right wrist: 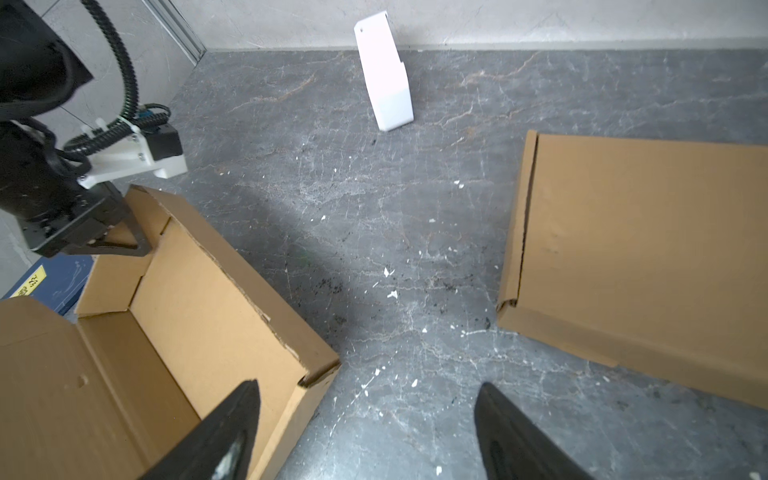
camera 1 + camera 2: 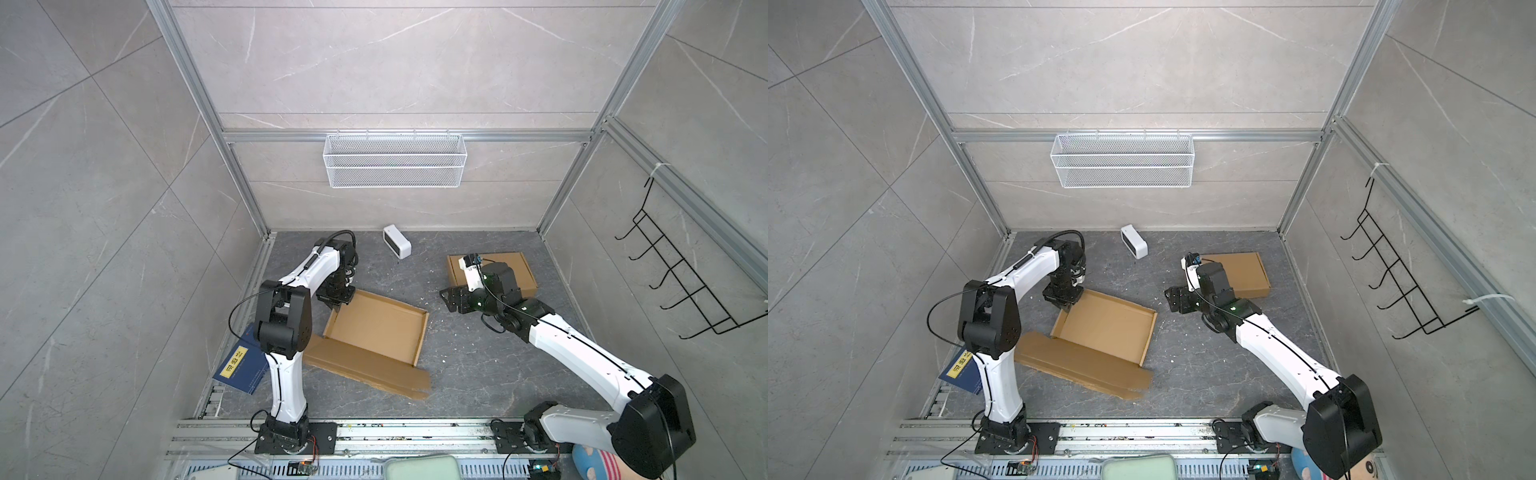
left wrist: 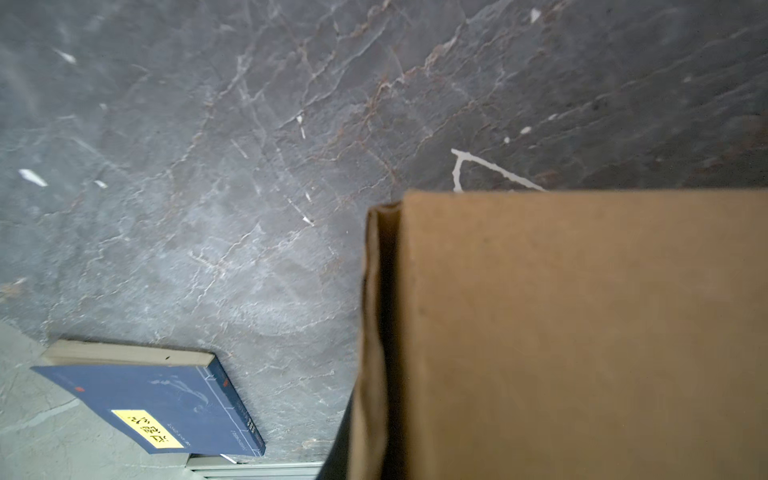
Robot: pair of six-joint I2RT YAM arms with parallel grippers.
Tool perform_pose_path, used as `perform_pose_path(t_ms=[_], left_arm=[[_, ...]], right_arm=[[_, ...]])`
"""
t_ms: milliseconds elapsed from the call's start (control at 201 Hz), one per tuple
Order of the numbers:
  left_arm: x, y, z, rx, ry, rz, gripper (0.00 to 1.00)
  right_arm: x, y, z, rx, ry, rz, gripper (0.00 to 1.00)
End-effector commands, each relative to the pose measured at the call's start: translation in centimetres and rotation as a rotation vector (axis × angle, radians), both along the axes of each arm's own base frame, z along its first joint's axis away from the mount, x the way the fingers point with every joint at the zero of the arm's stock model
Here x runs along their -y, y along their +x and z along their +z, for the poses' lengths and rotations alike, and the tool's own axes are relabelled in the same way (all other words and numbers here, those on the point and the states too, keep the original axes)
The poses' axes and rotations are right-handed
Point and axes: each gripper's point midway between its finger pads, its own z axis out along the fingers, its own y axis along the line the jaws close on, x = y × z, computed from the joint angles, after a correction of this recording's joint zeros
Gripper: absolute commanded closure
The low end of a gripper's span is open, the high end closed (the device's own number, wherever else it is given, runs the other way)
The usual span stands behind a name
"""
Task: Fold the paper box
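Note:
The paper box (image 2: 378, 328) (image 2: 1108, 328) lies mid-table as an open brown cardboard tray, its lid panel flat toward the front. My left gripper (image 2: 338, 305) (image 2: 1068, 306) is shut on the tray's far left corner wall. The right wrist view shows that grip (image 1: 124, 241) on the box (image 1: 208, 311). In the left wrist view the box wall (image 3: 582, 332) fills the lower right of the frame and hides the jaws. My right gripper (image 2: 446, 299) (image 2: 1170, 300) (image 1: 368, 386) hangs open just right of the tray's far right corner, holding nothing.
A second, closed cardboard box (image 2: 521, 274) (image 2: 1246, 274) (image 1: 644, 249) lies behind the right arm. A white device (image 2: 397, 241) (image 1: 386, 79) stands by the back wall. A blue book (image 2: 241, 365) (image 3: 158, 407) lies at the left edge. A wire basket (image 2: 395, 160) hangs on the back wall.

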Motion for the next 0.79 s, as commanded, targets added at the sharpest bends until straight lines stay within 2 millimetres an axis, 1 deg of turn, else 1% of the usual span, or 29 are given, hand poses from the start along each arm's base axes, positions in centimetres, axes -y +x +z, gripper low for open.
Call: perform_pose_path(t_ms=[0,229,786], left_arm=[[-0.4,0.0,0.3,-0.027,0.020,-0.017,0.99],[-0.4,0.3,-1.5,-0.064,0.034,-0.020,0.95],[-0.3,0.9,-3.2,-0.086,0.045,-0.032,0.78]], right_arm=[[-0.2,-0.3,0.2,0.003,0.039,0.001,0.18],[-0.3,-0.5,-0.7,-0.018,0.039,0.006,0.19],[-0.7,-0.7,-1.9,-0.055,0.063,0.007,0.20]])
